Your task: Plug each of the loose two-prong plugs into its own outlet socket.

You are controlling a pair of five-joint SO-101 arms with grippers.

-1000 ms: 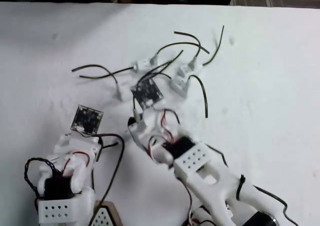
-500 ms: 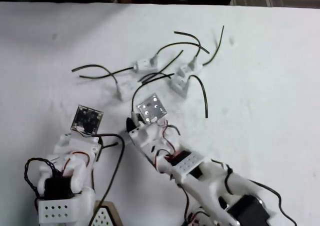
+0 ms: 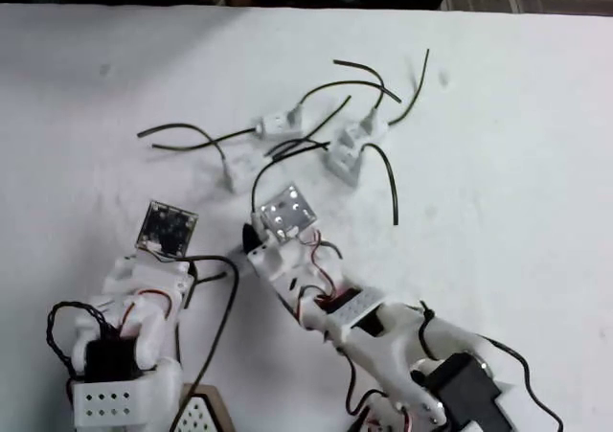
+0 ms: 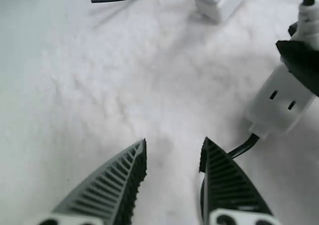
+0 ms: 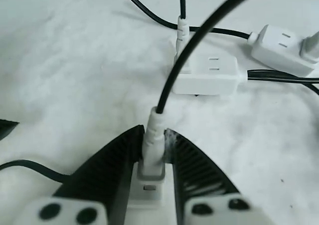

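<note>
Right arm (image 3: pixel 383 331) rearward (plug (image 5: pixel 151 165) between jaws)

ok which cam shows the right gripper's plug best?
Right wrist view: plug clamped in the right gripper, close up. High view: the arm covers it. Left wrist view: possibly its white end at the edge.
</note>
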